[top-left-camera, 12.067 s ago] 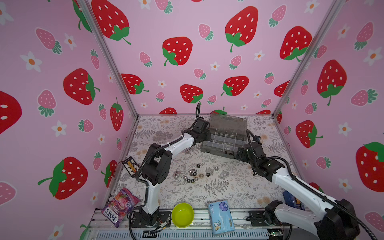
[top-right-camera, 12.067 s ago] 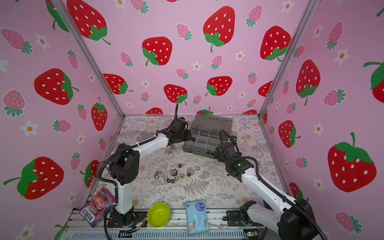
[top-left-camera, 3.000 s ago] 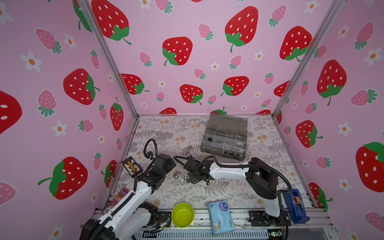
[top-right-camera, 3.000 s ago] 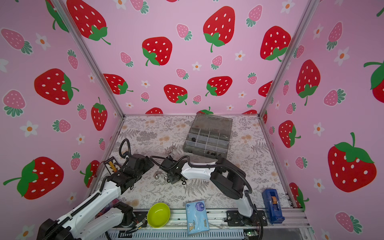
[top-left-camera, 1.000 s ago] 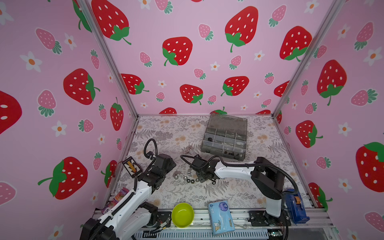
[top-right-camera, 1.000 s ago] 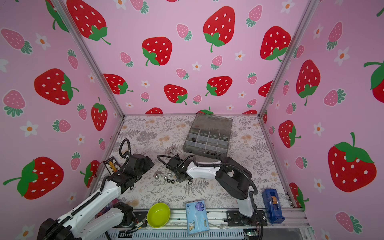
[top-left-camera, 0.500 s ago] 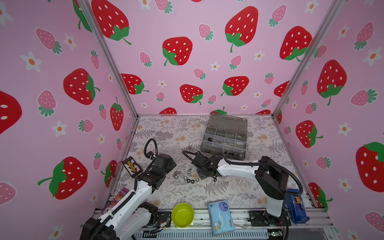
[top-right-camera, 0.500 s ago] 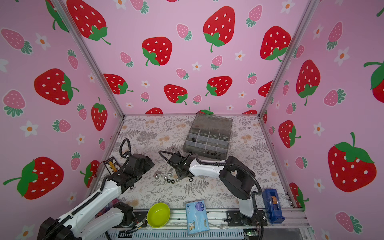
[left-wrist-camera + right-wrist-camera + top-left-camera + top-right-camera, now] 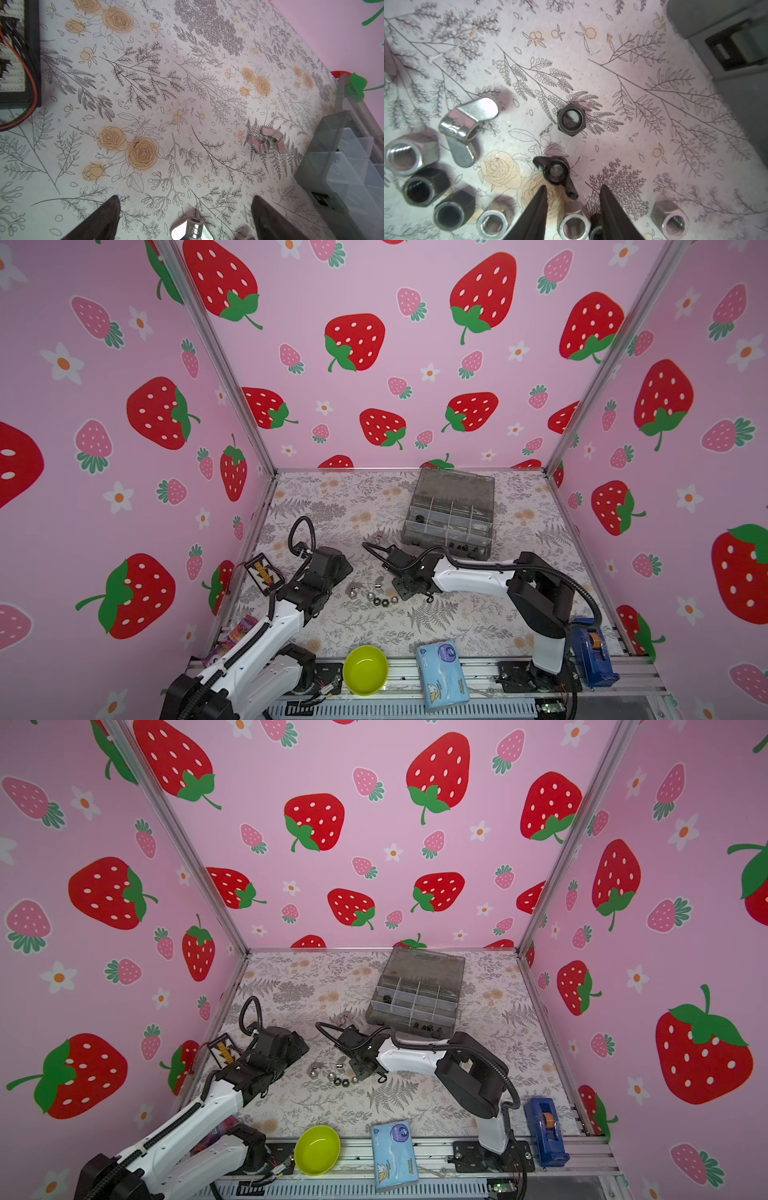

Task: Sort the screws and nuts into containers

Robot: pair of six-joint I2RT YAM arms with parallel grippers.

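Our right gripper (image 9: 572, 186) hung low over the loose nuts (image 9: 376, 599), its fingers partway apart and straddling a silver hex nut (image 9: 574, 225). We could not tell whether the pads touched it, and nothing looked lifted. A black wing nut (image 9: 556, 172) lay just ahead of the fingertips. We judged that the narrow gap suited such small pieces, letting the fingers single one out of a crowded cluster without nudging its neighbours. Our left gripper (image 9: 185, 199) stood wide open and empty, low over the table (image 9: 145, 83), with a silver wing nut (image 9: 191, 228) lying below its fingers. The grey box (image 9: 457, 485) sat open farther back, with a few dark pieces in its compartments.
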